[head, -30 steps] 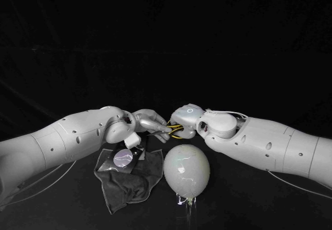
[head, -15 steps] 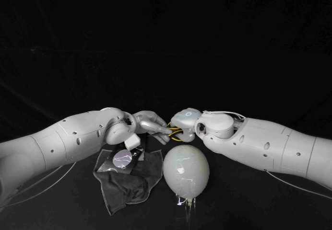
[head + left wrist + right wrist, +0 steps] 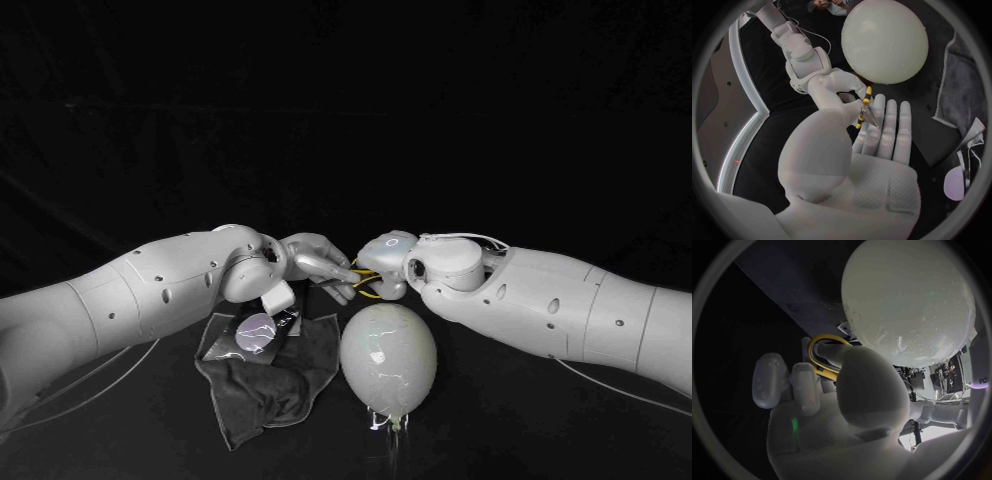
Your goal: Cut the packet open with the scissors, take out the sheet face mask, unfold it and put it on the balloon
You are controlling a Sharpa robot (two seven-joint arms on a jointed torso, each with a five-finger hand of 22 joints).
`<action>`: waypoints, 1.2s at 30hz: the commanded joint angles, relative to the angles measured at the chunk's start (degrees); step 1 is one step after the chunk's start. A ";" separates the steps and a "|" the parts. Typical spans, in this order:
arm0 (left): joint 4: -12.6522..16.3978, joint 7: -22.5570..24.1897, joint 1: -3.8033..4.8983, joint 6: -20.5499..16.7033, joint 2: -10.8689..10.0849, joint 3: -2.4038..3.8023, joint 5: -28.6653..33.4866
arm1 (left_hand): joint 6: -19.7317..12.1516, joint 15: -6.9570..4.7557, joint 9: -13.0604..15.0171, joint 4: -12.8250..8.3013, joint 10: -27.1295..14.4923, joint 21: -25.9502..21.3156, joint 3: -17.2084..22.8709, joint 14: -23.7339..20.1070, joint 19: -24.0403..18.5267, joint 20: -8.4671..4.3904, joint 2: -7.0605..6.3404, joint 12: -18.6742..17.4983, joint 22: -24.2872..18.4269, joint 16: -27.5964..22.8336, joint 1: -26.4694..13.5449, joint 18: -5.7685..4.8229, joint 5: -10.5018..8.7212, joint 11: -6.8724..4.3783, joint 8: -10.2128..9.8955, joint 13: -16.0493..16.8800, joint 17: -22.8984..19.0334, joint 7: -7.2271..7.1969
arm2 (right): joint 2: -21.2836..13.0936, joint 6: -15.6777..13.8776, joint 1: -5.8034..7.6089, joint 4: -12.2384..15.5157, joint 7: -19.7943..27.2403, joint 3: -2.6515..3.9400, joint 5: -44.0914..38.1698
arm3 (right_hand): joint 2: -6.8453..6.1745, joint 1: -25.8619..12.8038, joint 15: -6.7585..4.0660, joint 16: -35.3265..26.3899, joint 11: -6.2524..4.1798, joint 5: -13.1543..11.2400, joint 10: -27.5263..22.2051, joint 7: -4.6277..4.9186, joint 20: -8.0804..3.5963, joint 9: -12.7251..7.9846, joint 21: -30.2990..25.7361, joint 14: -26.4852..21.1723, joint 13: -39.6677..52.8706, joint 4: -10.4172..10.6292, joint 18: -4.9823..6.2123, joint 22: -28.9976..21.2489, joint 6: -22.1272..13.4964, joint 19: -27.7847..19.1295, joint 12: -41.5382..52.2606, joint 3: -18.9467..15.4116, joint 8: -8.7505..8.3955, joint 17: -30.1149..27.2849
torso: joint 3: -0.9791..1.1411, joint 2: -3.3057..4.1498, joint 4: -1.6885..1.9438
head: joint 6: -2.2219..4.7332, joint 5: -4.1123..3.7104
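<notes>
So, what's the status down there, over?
Right robot hand holds scissors by a yellow loop. Left robot hand at the blades, grip unclear. Packet lies on dark cloth beside balloon, no hand on it.

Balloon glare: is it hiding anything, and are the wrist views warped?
Head view: only small glints on the balloon, outline clear against the black table. Left wrist view: fisheye curves the cloth hem. Right wrist view: balloon bulges large with soft sheen; scissors handle is readable.
</notes>
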 commanded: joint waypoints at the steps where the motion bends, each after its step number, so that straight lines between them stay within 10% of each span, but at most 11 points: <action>1: 1.88 6.11 0.95 4.64 1.11 0.80 3.28 | 0.17 0.00 0.26 -0.11 -0.07 -0.38 -0.03 0.16 0.05 0.09 0.61 -0.30 -0.07 0.21 0.07 0.44 0.33 -0.53 0.50 0.01 0.09 -0.42 | 0.25 -0.66 -0.73 -0.19 -1.78 -0.53 -1.23 | 2.09 0.52 0.35 0.05 -1.13 -0.13 7.19 0.14 -0.01 -0.08 0.66 2.17 0.27 0.04 0.11 3.04 0.71 0.57 0.94 0.49 0.33 0.11 | 0.05 0.04 -0.05 | 0.15 0.04; 10: 1.34 4.48 1.05 -1.62 0.96 0.75 5.06 | -0.48 0.01 0.02 -0.82 -0.61 -0.26 1.96 0.01 0.02 -0.15 1.83 -0.52 -0.02 0.12 1.27 0.62 0.51 -0.41 -0.34 -0.06 0.10 -0.25 | -0.15 -3.72 -0.73 -0.11 -2.66 -0.54 -1.67 | 0.67 -1.54 -1.69 -0.04 -3.78 -0.08 18.53 -2.30 -1.27 0.43 0.81 2.13 3.45 -0.01 0.11 3.43 3.93 0.67 6.00 -1.11 2.45 -0.12 | 0.10 0.05 -0.05 | 0.19 0.11; 13: 0.92 4.25 1.10 -3.93 0.81 0.72 6.69 | -0.41 0.63 -0.76 -0.30 -1.76 -0.23 2.29 -0.59 -0.64 0.17 -0.29 -0.63 -0.01 -0.22 -0.62 0.37 0.47 0.45 -1.85 -0.07 0.00 0.81 | -0.38 -4.50 -0.73 -0.02 -3.36 -0.54 -2.00 | -0.79 -2.81 -3.36 -0.38 -5.39 -0.27 20.29 -4.26 -2.23 1.27 1.23 2.07 7.55 0.40 -0.03 3.91 6.25 1.06 13.13 -4.56 4.05 -0.79 | 0.10 0.10 -0.10 | 0.21 0.10; 16: 0.55 4.42 1.14 -5.46 0.56 0.70 8.26 | -3.87 0.99 -2.68 5.13 -5.72 -0.55 -3.02 0.46 -0.50 0.49 -5.85 -0.68 -0.32 0.56 -8.64 0.62 0.61 1.84 -5.46 -0.31 0.43 2.26 | -0.70 -5.72 -0.73 0.17 -4.43 -0.54 -2.84 | -0.78 -2.35 -3.76 -0.86 -6.01 -0.11 19.86 -4.51 -3.01 1.81 1.04 2.00 11.95 0.07 -0.07 3.96 6.48 1.12 19.20 -6.08 4.59 -1.60 | 0.09 0.10 -0.15 | 0.27 0.09; 19: 0.09 4.54 1.16 -6.69 0.31 0.68 9.20 | -4.09 0.98 -3.40 6.11 -6.53 -0.72 -4.33 0.44 -0.31 0.54 -6.99 -0.50 -0.51 0.73 -9.18 0.69 0.49 2.07 -6.50 -0.13 0.59 2.45 | -1.13 -6.86 -0.72 0.39 -5.54 -0.54 -3.43 | -0.79 -2.19 -3.82 -0.93 -6.07 -0.10 19.77 -4.58 -3.09 1.92 1.02 2.00 12.82 0.03 -0.09 4.00 6.52 1.16 19.95 -6.25 4.69 -1.73 | 0.06 0.09 -0.12 | 0.30 0.09; 22: -0.61 4.21 1.18 -7.74 -0.12 0.65 10.65 | -7.74 1.78 -5.25 9.99 -10.58 -1.52 -9.51 -0.81 -0.37 0.63 -9.21 -0.55 -1.17 0.57 -11.41 0.61 0.53 3.17 -10.00 -0.17 0.79 3.57 | -1.85 -8.65 -0.71 0.76 -6.91 -0.53 -4.32 | -0.72 -2.02 -3.85 -0.97 -6.10 -0.09 19.50 -4.62 -3.16 2.00 1.20 2.02 13.61 -0.01 -0.15 4.20 6.52 1.34 20.44 -6.31 4.75 -1.76 | 0.08 0.07 -0.11 | 0.53 -0.03; 26: -1.15 3.78 1.20 -8.74 -0.46 0.62 12.06 | -12.25 2.56 -6.33 13.23 -14.97 -1.99 -19.37 -2.52 -0.67 0.71 -8.99 0.31 -1.51 -0.01 -12.58 0.45 0.64 4.07 -12.66 -0.42 0.65 4.17 | -2.34 -9.38 -0.71 0.93 -7.56 -0.53 -5.29 | -0.67 -1.79 -3.82 -0.98 -6.05 -0.10 18.64 -4.58 -3.20 2.06 1.20 2.05 13.99 -0.10 -0.17 4.26 6.52 1.39 20.22 -6.23 4.79 -1.75 | 0.03 0.06 -0.07 | 0.82 -0.46; 27: -1.30 3.65 1.20 -8.91 -0.53 0.61 12.41 | -12.89 3.05 -6.49 12.62 -16.53 -2.41 -33.52 -3.32 -0.98 0.71 -4.26 0.09 -1.81 -0.04 -9.08 0.37 1.00 4.82 -13.05 -0.05 0.66 4.93 | -2.44 -9.39 -0.71 0.94 -7.61 -0.53 -5.49 | -0.68 -1.78 -3.81 -0.97 -6.04 -0.10 18.58 -4.58 -3.20 2.07 1.21 2.05 14.02 -0.11 -0.17 4.27 6.53 1.40 20.20 -6.23 4.80 -1.74 | 0.03 0.03 -0.06 | 0.81 -0.44; 28: -1.49 3.48 1.21 -9.10 -0.62 0.61 12.86 | -12.83 3.11 -6.47 14.47 -16.88 -2.61 -39.02 -3.80 -1.03 0.75 -6.12 0.30 -1.97 -0.03 -7.91 0.32 0.86 4.83 -12.98 -0.01 0.67 5.12 | -2.54 -9.29 -0.71 0.96 -7.61 -0.53 -5.72 | -0.72 -1.75 -3.80 -0.98 -6.03 -0.10 18.45 -4.58 -3.20 2.09 1.17 2.05 14.07 -0.14 -0.16 4.25 6.55 1.37 20.15 -6.24 4.81 -1.75 | 0.03 0.02 -0.04 | 0.78 -0.42; 36: -2.93 3.06 1.23 -10.22 -1.68 0.59 15.85 | -12.55 3.39 -6.45 14.55 -17.54 -3.06 -41.13 -4.66 -1.34 0.79 -6.75 0.66 -2.33 -0.05 -8.67 0.19 0.84 5.14 -12.74 0.00 0.65 5.58 | -3.24 -8.30 -0.71 1.02 -7.41 -0.54 -8.23 | -0.90 -1.63 -3.75 -0.97 -6.03 -0.10 18.19 -4.61 -3.20 2.16 1.18 2.07 14.24 -0.25 -0.18 4.29 6.69 1.40 20.06 -6.31 4.92 -1.71 | 0.05 0.07 -0.15 | 0.73 -0.22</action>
